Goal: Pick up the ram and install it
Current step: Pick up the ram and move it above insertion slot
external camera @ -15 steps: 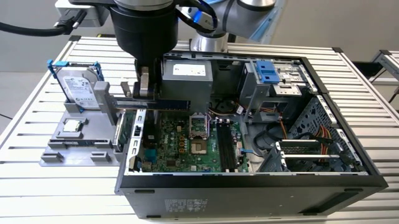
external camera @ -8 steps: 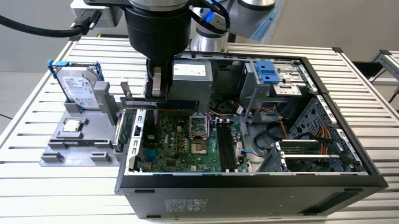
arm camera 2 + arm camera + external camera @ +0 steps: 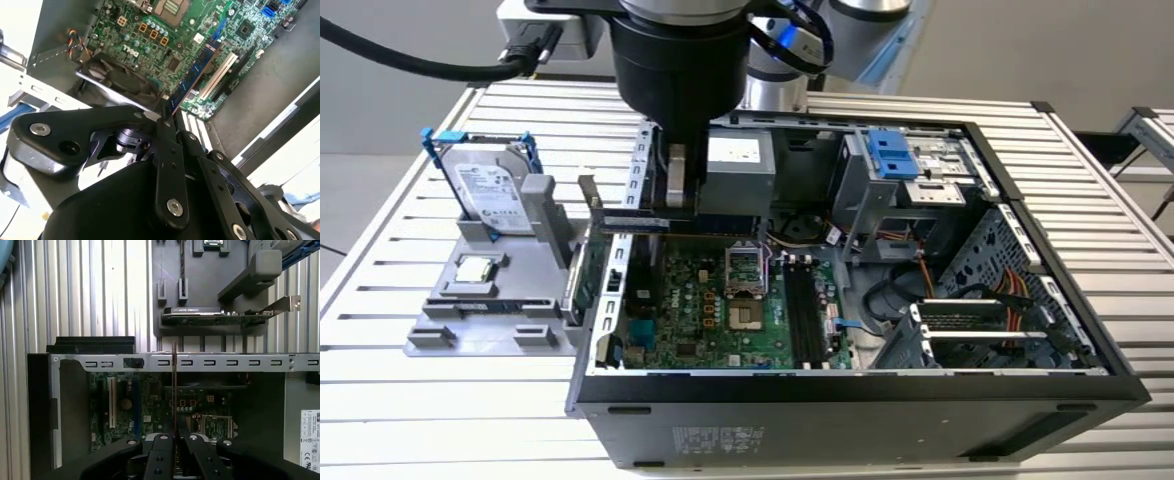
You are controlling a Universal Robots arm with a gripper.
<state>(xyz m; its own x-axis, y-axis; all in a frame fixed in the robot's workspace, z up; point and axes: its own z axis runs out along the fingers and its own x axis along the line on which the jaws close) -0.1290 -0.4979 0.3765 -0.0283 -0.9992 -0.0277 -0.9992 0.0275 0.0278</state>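
Note:
The ram (image 3: pixel 630 219) is a thin strip held level in my gripper (image 3: pixel 675 208), which is shut on it. It hangs above the open computer case, over the far left part of the green motherboard (image 3: pixel 707 305) in the exterior view. Seen in the first wrist view, the ram (image 3: pixel 174 390) is edge-on, sticking out from the gripper (image 3: pixel 173 439) across the case rail (image 3: pixel 225 362). The second wrist view has the ram (image 3: pixel 194 77) reaching from the gripper (image 3: pixel 165 114) over the motherboard (image 3: pixel 150 30). The long black memory slots (image 3: pixel 801 312) lie to the exterior view's right of the ram.
A grey fixture (image 3: pixel 480 320) stands at the exterior view's left of the case, carrying a hard drive (image 3: pixel 494 195), a small silver chip (image 3: pixel 478 268) and a larger green expansion card (image 3: pixel 215 316). Inside the case are a drive cage (image 3: pixel 907 170), cables (image 3: pixel 987 290) and a power supply (image 3: pixel 740 165).

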